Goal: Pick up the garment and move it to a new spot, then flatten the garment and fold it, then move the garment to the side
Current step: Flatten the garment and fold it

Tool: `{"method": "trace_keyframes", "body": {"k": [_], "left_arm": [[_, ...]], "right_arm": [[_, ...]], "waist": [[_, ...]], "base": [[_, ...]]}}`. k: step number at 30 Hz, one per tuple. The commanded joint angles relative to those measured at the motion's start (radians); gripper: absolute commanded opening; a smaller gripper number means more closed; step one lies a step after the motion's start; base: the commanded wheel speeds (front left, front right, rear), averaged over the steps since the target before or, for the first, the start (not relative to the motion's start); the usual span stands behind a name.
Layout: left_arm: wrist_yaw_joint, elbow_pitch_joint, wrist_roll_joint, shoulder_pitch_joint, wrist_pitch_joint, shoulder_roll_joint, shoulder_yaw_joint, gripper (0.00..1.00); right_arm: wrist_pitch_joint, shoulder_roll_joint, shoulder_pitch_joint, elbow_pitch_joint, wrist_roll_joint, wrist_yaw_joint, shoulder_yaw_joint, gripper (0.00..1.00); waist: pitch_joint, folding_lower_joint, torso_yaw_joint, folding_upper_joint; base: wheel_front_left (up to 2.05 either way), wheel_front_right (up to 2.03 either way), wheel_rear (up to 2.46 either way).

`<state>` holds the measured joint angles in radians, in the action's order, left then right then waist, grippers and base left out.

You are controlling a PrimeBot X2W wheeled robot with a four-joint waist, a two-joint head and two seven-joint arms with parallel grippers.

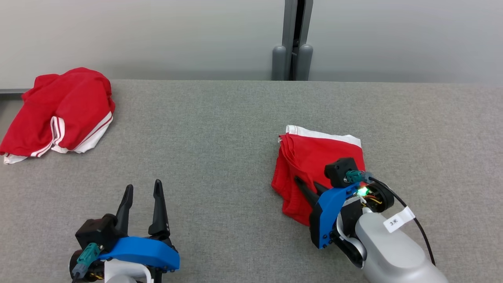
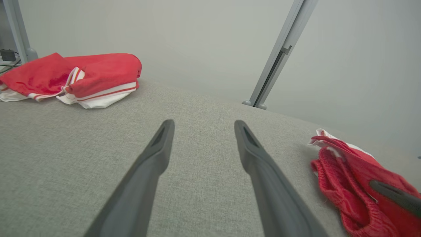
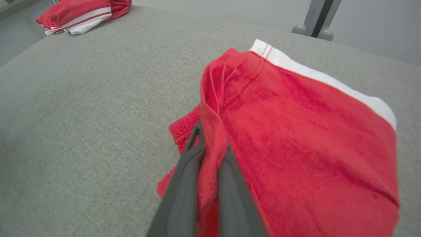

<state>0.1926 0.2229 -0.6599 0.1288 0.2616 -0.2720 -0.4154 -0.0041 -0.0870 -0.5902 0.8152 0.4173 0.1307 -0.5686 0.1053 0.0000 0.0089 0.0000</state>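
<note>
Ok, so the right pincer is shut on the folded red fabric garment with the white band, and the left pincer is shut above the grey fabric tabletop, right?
Not quite: the left pincer is open, jaws wide apart above the grey fabric tabletop, as the left wrist view shows. The right pincer is indeed shut on the folded red fabric garment.

The left gripper [image 1: 143, 184] and the right gripper [image 1: 305, 181] each carry two long, dark, tapering fingers [image 2: 154, 158] set in a curved blue plastic shell [image 1: 141, 251] dotted with small dark screws, beside a boxy black block [image 1: 96, 232] with a teal plug [image 1: 89, 253]. Behind the right one a green light [image 1: 362, 192] glows among orange and yellow wires, and a black cable [image 1: 426, 245] runs along the smooth pale grey forearm [image 1: 393, 255], which bears a white tag [image 1: 397, 220] with a handwritten mark
</note>
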Motion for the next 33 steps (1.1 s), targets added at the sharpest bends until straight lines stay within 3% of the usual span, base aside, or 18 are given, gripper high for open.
{"method": "trace_keyframes", "body": {"k": [1,2,3,4,12,18,23,24,25,26,28,33], "left_arm": [[-0.006,0.004,0.005,-0.004,0.005,0.004,0.002,1.0],[-0.007,0.006,0.006,-0.004,0.005,0.005,0.001,1.0],[-0.007,0.008,0.007,-0.004,0.005,0.006,-0.001,1.0],[-0.007,0.009,0.008,-0.003,0.005,0.008,-0.003,1.0],[-0.012,0.018,0.009,-0.001,0.005,0.015,-0.013,1.0],[-0.013,0.021,0.008,-0.007,0.005,0.017,-0.017,1.0],[-0.015,0.02,0.008,-0.003,0.005,0.015,-0.018,1.0],[-0.015,0.02,0.008,0.0,0.005,0.014,-0.019,1.0],[-0.015,0.019,0.009,0.003,0.005,0.014,-0.019,1.0],[-0.014,0.019,0.01,0.006,0.005,0.013,-0.019,1.0],[-0.016,0.02,0.012,0.014,0.004,0.012,-0.022,1.0],[-0.013,0.025,0.01,0.022,0.004,0.009,-0.019,1.0]], "right_arm": [[-0.011,0.008,0.013,-0.003,0.006,0.0,-0.01,0.16],[-0.016,0.01,0.017,-0.007,0.005,0.0,-0.02,0.36],[-0.023,0.013,0.019,-0.017,0.008,0.0,-0.032,0.75],[-0.031,0.015,0.022,-0.023,0.015,0.0,-0.038,1.0],[-0.108,-0.003,0.045,-0.098,0.042,0.0,-0.046,1.0],[-0.174,-0.037,0.051,-0.137,0.024,0.0,0.057,1.0],[-0.196,-0.07,0.049,-0.098,-0.099,0.0,0.176,1.0],[-0.195,-0.073,0.046,-0.086,-0.136,0.0,0.189,0.84],[-0.193,-0.078,0.041,-0.068,-0.173,0.0,0.199,0.46],[-0.189,-0.08,0.037,-0.05,-0.205,0.0,0.204,0.35],[-0.187,-0.069,0.03,-0.015,-0.259,0.0,0.204,0.0],[-0.194,-0.02,0.017,0.055,-0.304,0.0,0.156,0.0]], "waist": [[-0.003,0.0,-0.007,0.0],[-0.004,0.0,-0.011,0.0],[-0.005,0.0,-0.015,0.0],[-0.006,0.0,-0.019,0.0],[-0.013,0.0,-0.039,0.0],[-0.017,0.0,-0.041,0.0],[-0.01,0.0,-0.037,0.0],[-0.006,0.0,-0.035,0.0],[-0.002,0.0,-0.033,0.0],[0.002,0.0,-0.031,0.0],[0.01,0.0,-0.025,0.0],[0.024,0.0,-0.016,0.0]], "base": [[0.0,0.0,0.0],[0.0,0.0,0.0],[0.0,0.0,0.0],[0.0,0.0,0.0],[0.0,0.0,0.0],[0.0,0.0,0.0],[0.0,0.0,0.0],[0.0,0.0,0.0],[0.0,0.0,0.0],[0.0,0.0,0.0],[0.0,0.0,0.0],[0.0,0.0,0.0]]}}
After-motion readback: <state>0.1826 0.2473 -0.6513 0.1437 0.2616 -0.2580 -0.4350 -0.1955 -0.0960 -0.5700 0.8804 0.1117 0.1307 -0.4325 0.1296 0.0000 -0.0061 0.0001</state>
